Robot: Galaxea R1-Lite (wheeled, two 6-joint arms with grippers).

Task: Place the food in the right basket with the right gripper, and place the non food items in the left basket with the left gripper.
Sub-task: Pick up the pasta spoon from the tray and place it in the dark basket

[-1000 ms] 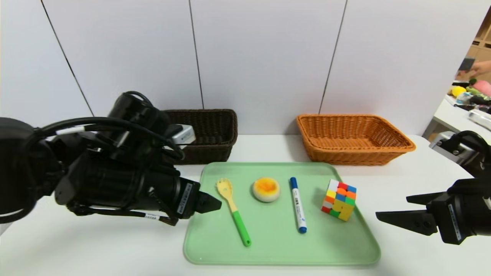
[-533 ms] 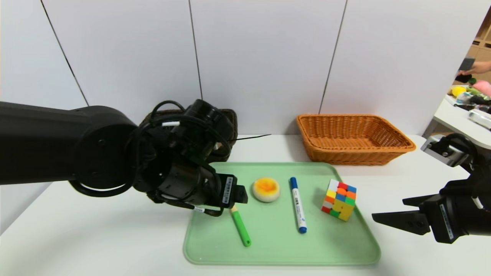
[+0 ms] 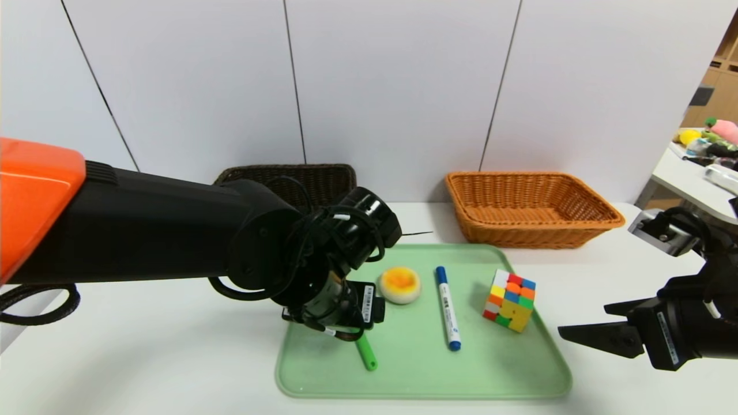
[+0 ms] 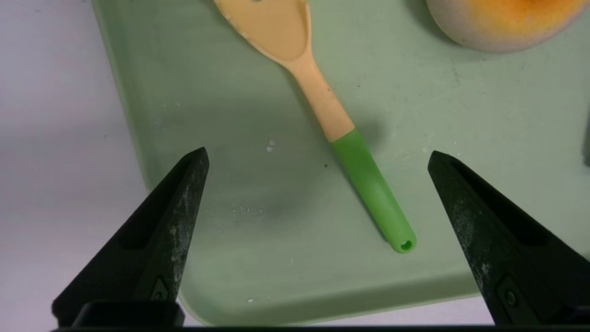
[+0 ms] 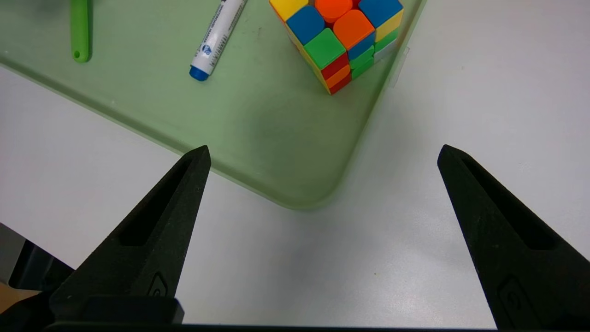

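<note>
Left gripper (image 4: 315, 157) moved over fork (image 4: 322, 110), wide open, holding nothing

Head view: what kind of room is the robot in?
Probably a robot test lab, not a home. A bare white table stands against plain wall panels, and a green tray holds sorting items before two baskets.

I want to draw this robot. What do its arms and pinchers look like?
The left arm is black with an orange shell, looping black cables and white labels. The left gripper and right gripper each have two black, pointed, triangle-shaped fingers. The right one has a grey box behind it.
</note>
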